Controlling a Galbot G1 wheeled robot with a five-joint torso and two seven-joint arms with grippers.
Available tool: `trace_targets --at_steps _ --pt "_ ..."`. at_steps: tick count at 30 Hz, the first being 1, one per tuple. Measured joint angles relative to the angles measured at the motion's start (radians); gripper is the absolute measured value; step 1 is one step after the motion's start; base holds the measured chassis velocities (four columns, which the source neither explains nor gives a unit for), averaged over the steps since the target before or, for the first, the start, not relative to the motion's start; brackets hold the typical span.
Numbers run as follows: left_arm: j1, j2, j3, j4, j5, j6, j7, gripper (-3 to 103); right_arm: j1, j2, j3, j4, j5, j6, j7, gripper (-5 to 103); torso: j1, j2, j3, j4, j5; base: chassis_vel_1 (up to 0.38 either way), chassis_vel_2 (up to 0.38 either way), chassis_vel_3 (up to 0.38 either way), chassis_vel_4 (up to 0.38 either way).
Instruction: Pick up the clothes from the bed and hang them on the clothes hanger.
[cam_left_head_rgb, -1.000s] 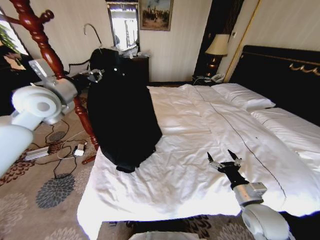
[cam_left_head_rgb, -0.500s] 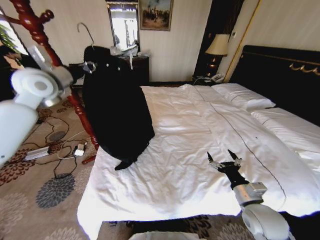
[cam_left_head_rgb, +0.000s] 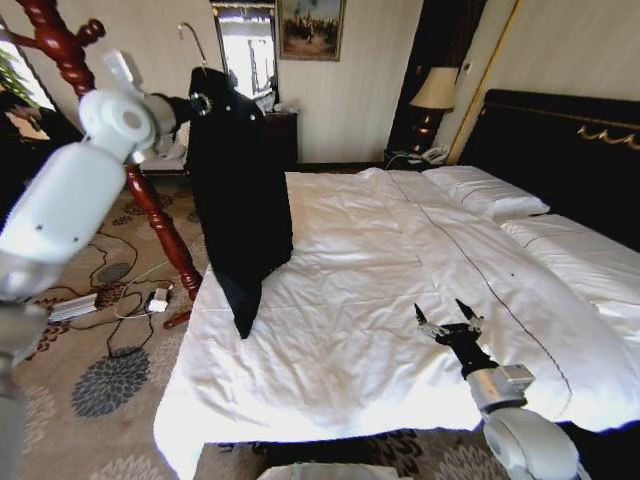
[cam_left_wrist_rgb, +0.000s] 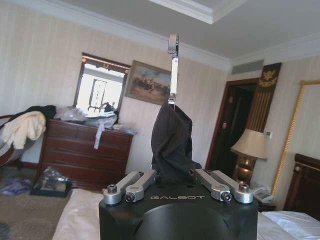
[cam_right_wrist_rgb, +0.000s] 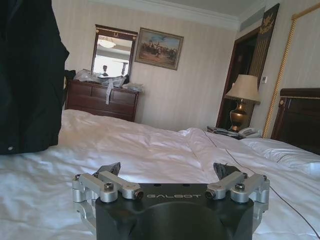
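Left gripper (cam_left_head_rgb: 200, 103): raised beside the wooden coat stand (cam_left_head_rgb: 150, 205), clenched on the collar of the clothes (cam_left_head_rgb: 238, 190).
Clothes: hanging long from that grip over the near corner of the bed (cam_left_head_rgb: 400, 300); lowest fold seems to brush the sheet.
Clothes hanger (cam_left_wrist_rgb: 172, 70): the left wrist view shows its silver hook rising straight out of the bunched fabric; in the head view the hook curves above the collar.
Right gripper (cam_left_head_rgb: 447, 322): low over the white sheet, fingers spread apart, holding nothing; its wrist view shows the garment's hem.
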Motion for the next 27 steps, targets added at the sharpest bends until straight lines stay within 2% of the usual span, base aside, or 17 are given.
trace_targets --at_steps 6,8,12,17,23,27 --pt "-0.031 -0.011 -0.03 0.069 0.004 0.015 0.002 16 0.0 0.0 0.0 0.0 0.0 0.0 0.0 100 0.0 0.0 0.0 -0.0005 -0.0006 0.0 0.0 0.0 0.0" --pt "-0.071 -0.003 -0.024 0.132 0.003 0.016 0.024 16 0.0 0.0 0.0 0.0 0.0 0.0 0.0 100 0.0 0.0 0.0 -0.0005 0.0 0.0 0.0 0.0 0.0" --pt "-0.097 0.003 -0.013 0.183 0.006 0.016 0.047 16 0.0 0.0 0.0 0.0 0.0 0.0 0.0 100 0.0 0.0 0.0 0.0001 -0.0006 0.0 0.0 0.0 0.0" --pt "-0.104 -0.002 -0.012 0.244 0.026 0.018 0.066 16 0.0 0.0 0.0 0.0 0.0 0.0 0.0 100 0.0 0.0 0.0 -0.0009 -0.0002 0.0 0.0 0.0 0.0" --pt "-0.101 -0.009 -0.017 0.303 0.052 0.019 0.089 16 0.0 0.0 0.0 0.0 0.0 0.0 0.0 100 0.0 0.0 0.0 0.0 -0.0004 0.0 0.0 0.0 0.0" --pt "-0.093 -0.021 -0.055 0.343 0.05 0.019 0.09 16 0.0 0.0 0.0 0.0 0.0 0.0 0.0 100 0.0 0.0 0.0 -0.001 -0.0003 0.0 0.0 0.0 0.0"
